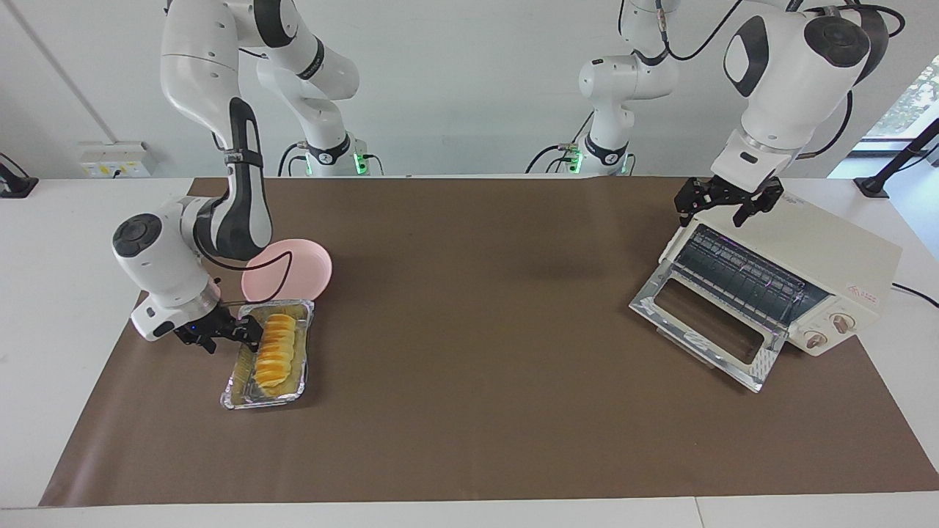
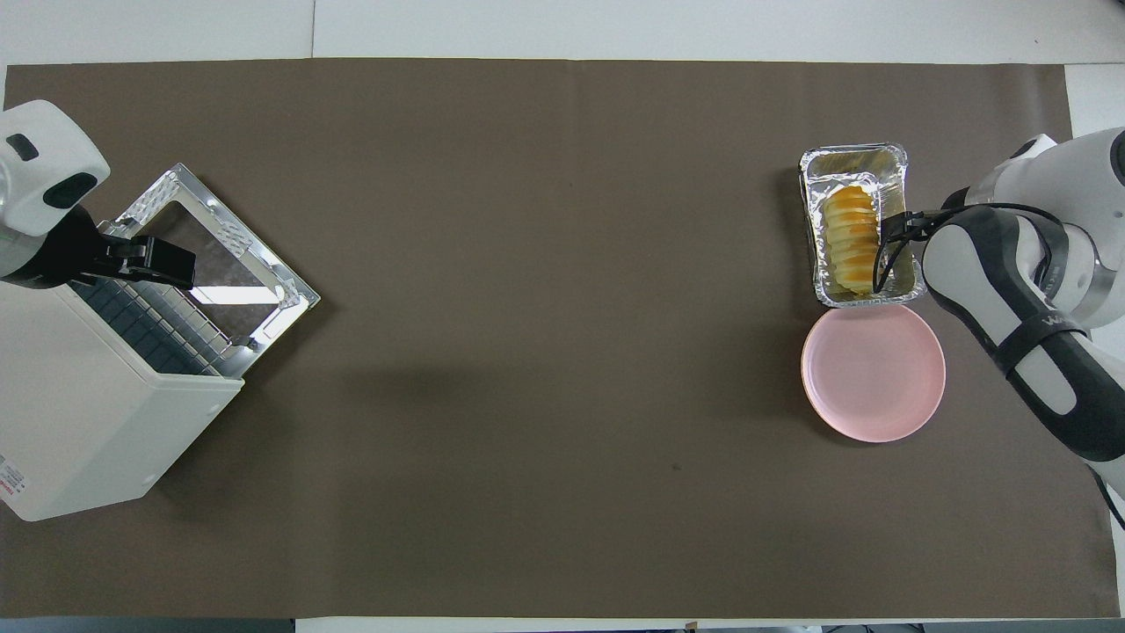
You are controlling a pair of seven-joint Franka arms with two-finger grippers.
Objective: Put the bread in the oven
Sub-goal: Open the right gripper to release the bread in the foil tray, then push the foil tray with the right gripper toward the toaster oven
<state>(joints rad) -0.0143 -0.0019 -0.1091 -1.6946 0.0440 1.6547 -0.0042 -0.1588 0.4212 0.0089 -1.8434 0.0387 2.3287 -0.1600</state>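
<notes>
- Nearest the facing camera, bare brown table mat (image 1: 469,440) runs the whole width, and the bread must cross it.
- Lying in the foil tray (image 1: 236,389) at the right arm's end of the table, the bread (image 1: 276,349) sits just farther from the robots than the pink plate (image 1: 308,265), which touches or nearly touches the tray.
- At the tray's edge, low beside the loaf, is the right gripper (image 1: 246,331); its fingers look parted, with the tray's rim between them.
- Over the top front edge of the toaster oven (image 1: 821,257) hangs the left gripper (image 1: 722,202), fingers apart and holding nothing. That arm appears to be waiting.
- With its glass door (image 1: 708,323) folded down, the oven shows its wire rack (image 1: 741,275).
- Risks, as I judge them:
  - The light tray could slide or lift with the loaf if a finger catches its rim.
  - A grip across the ridged slices might crush or split the loaf.
  - A nudged tray could push the plate.
  - The left gripper, so close to the opening, may block the way in.
  - The lowered door could catch a loaf carried too low.
</notes>
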